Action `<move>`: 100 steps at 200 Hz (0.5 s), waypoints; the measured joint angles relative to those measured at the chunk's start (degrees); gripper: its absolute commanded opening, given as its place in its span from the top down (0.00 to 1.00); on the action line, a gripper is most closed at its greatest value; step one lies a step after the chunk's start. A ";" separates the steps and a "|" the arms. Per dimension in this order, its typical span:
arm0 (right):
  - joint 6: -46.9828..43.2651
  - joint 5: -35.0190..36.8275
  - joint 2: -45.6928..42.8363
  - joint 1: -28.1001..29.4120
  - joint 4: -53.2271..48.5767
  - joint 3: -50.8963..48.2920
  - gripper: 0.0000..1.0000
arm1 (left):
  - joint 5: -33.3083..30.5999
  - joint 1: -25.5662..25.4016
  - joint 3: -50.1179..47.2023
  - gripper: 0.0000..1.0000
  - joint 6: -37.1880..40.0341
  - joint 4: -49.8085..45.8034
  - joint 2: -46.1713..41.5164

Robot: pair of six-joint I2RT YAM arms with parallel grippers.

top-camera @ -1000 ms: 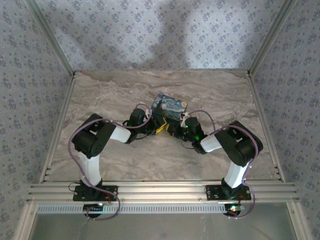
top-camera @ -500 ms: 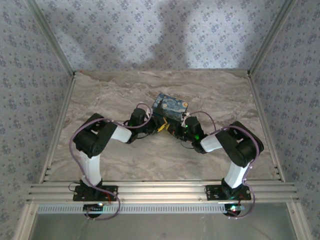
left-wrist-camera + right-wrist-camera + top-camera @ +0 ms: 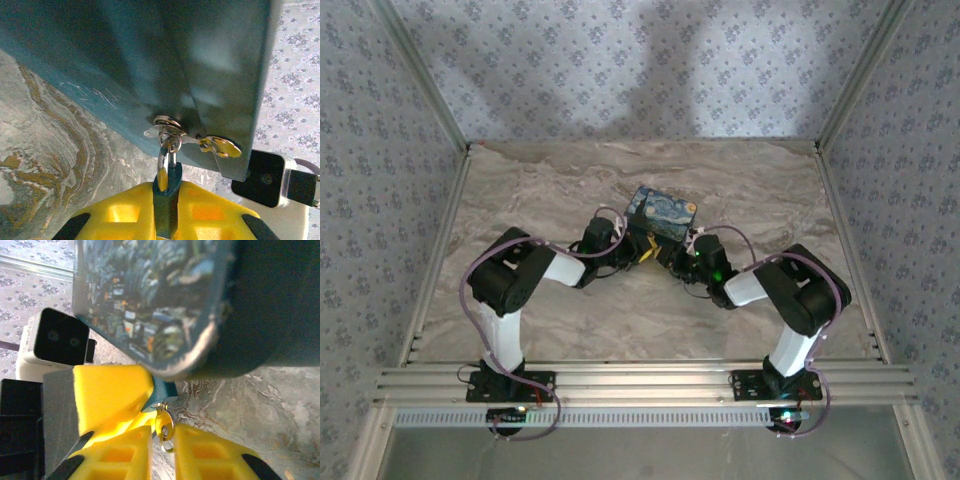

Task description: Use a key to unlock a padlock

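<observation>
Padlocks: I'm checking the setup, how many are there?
1: the padlock hangs from the hasp on the tin, its body between the fingers of the left end effector. The tin's other sides are hidden.

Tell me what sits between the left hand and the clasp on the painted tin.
The padlock: in the left wrist view the left hand pinches its body and its shackle hooks the tin's clasp ring.

One blue-grey padlock [image 3: 167, 197]; one small key [image 3: 163, 425]; one painted tin [image 3: 660, 212]; two arms, the left arm [image 3: 505, 285] and the right arm [image 3: 800, 295]; two pairs of yellow jaws, one pair per arm; one marbled tabletop [image 3: 540, 185].
</observation>
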 measured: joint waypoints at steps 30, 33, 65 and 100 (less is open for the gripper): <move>-1.55 0.39 -3.58 -0.85 -0.52 -1.66 0.66 | -0.26 -0.04 0.00 0.90 0.00 -0.11 -0.02; -1.62 0.39 -4.07 -0.92 -0.70 -1.81 0.65 | -0.26 -0.04 0.00 0.90 0.00 -0.11 -0.04; -6.86 2.25 -10.84 -1.51 -5.77 -2.69 0.51 | -0.52 -0.37 0.00 0.91 -0.48 -0.26 -0.13; -16.61 5.55 -21.09 -1.97 -14.99 -2.95 0.33 | -0.72 -0.42 0.00 0.92 -1.62 -0.94 -0.72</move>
